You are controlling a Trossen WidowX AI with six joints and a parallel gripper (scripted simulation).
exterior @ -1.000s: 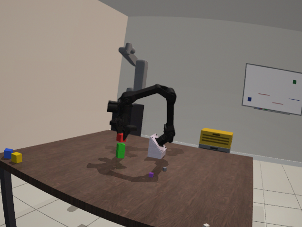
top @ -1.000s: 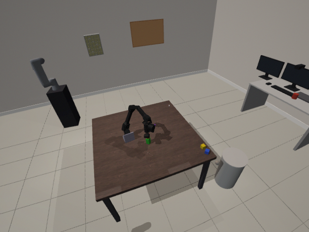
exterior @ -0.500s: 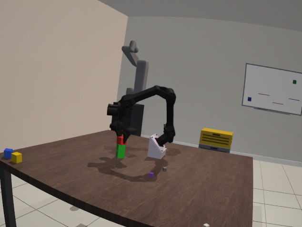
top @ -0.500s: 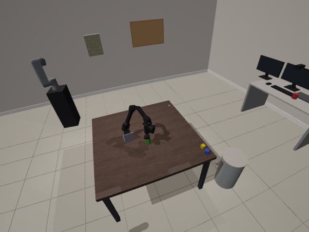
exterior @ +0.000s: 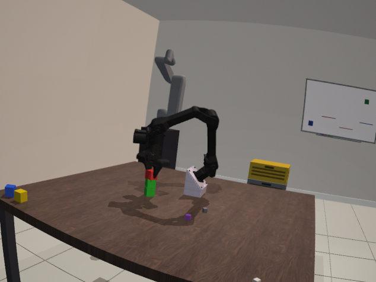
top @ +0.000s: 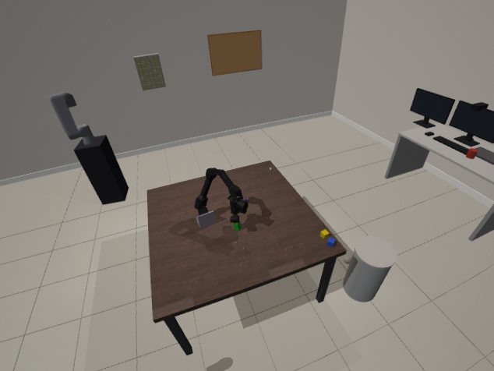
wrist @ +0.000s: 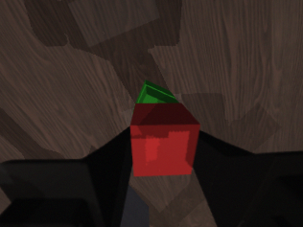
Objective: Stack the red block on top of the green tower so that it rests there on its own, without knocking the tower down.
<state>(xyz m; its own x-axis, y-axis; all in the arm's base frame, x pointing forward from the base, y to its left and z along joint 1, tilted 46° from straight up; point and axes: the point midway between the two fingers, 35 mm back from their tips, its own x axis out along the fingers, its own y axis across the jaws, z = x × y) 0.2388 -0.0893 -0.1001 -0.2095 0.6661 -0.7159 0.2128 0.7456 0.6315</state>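
The green tower [top: 237,226] [exterior: 149,188] [wrist: 153,97] stands upright on the table, two blocks high. The red block [exterior: 149,174] [wrist: 163,151] is directly above it, with no clear gap between them in the exterior view; whether they touch I cannot tell. In the wrist view a corner of green shows beyond the red block's far edge, turned at an angle to it; the rest of the tower's top is hidden. My gripper [exterior: 150,175] [wrist: 158,128] is shut on the red block, one finger on each side. In the top view the gripper hides the red block.
A yellow block [top: 324,234] [exterior: 21,195] and a blue block [top: 331,242] [exterior: 10,190] lie near a table corner. A small purple cube [exterior: 188,217] and a small grey cube [exterior: 204,210] lie on the table. The arm's pale base mount [top: 206,219] [exterior: 193,185] stands beside the tower.
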